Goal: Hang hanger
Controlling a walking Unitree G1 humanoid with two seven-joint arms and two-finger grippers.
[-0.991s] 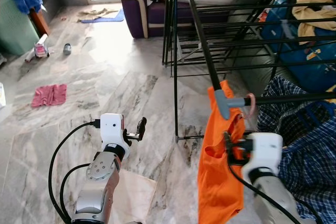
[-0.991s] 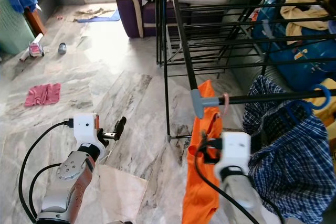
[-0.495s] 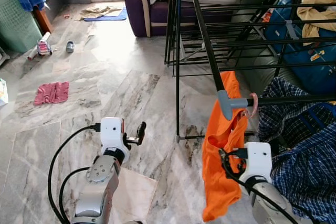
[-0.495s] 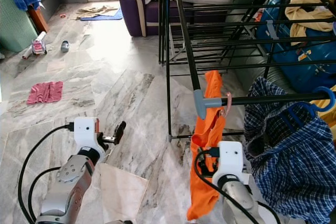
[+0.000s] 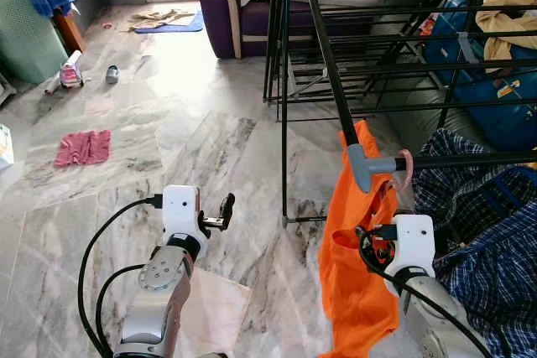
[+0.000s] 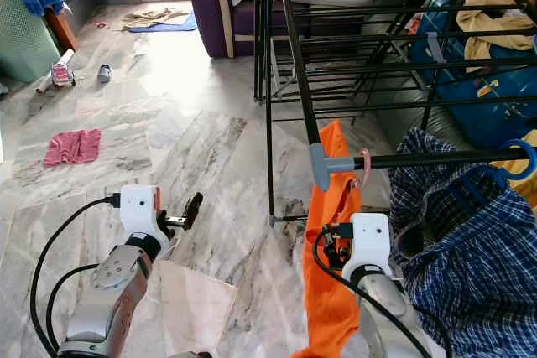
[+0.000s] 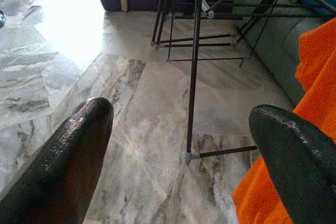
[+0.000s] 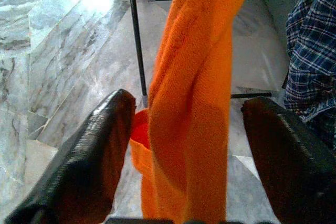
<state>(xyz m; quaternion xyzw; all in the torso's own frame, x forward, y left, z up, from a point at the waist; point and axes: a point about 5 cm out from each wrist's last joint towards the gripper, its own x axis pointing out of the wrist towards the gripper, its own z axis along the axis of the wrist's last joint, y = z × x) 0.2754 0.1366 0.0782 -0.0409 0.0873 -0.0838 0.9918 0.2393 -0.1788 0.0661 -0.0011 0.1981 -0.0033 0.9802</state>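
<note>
At centre right, the hanger [image 5: 401, 165] with the orange shirt [image 5: 359, 266] hooks the rack [image 5: 336, 98] rail's very end. The right gripper [image 8: 184, 145] is spread, fabric between its fingers; the left gripper [image 7: 184, 145] spread, idle. A snag could drag the hanger off.

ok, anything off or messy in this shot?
Yes. A pink cloth lies crumpled on the floor, with a slipper and other clutter farther back. The orange shirt hangs bunched and twisted off the rack, between the open fingers of the right tool.
</note>
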